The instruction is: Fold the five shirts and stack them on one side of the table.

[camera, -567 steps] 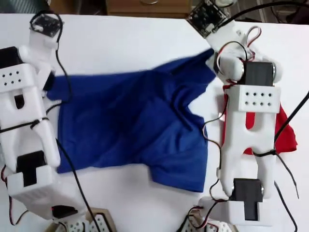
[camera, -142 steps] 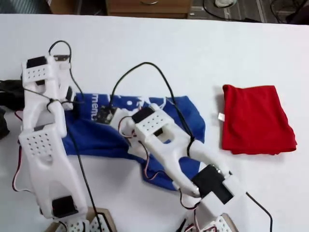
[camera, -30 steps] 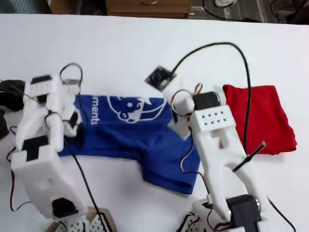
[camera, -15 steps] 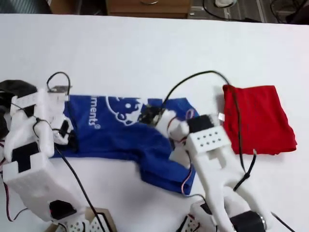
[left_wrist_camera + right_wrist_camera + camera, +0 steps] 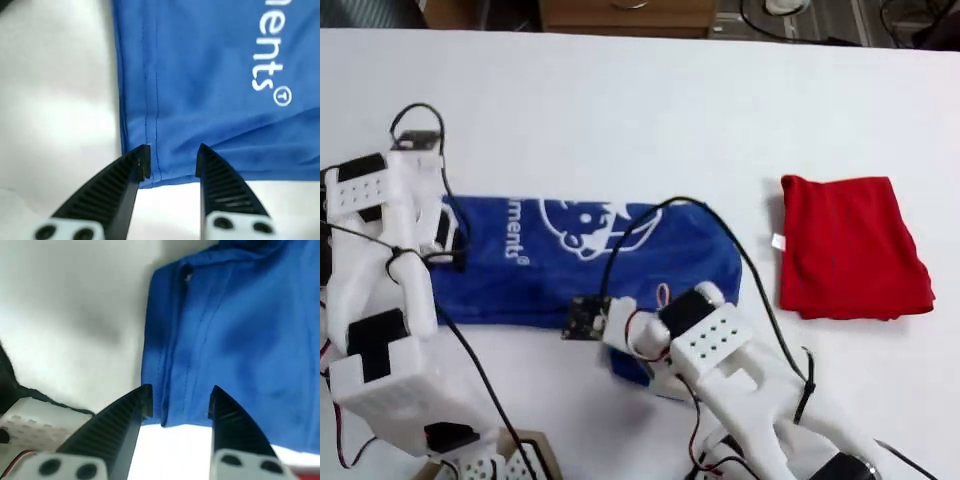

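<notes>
A blue shirt (image 5: 590,260) with white print lies folded into a long band across the middle of the white table (image 5: 620,100). A folded red shirt (image 5: 855,248) rests at the right side. My left gripper (image 5: 171,162) is open over the blue shirt's (image 5: 210,90) hemmed corner at its left end, one finger on each side of the hem. My right gripper (image 5: 179,402) is open over the blue shirt's (image 5: 240,335) near edge, where a sleeve fold sticks out. In the high view the left arm (image 5: 380,260) stands at the left and the right arm (image 5: 710,350) at the front centre.
Black cables loop from both arms over the blue shirt. The far half of the table is bare white surface. A wooden cabinet edge (image 5: 625,15) runs behind the table.
The right arm has swung from the blue shirt's far right corner down to its near edge. The blue shirt now lies flatter as a band, and the left arm has shifted slightly along its left end.
</notes>
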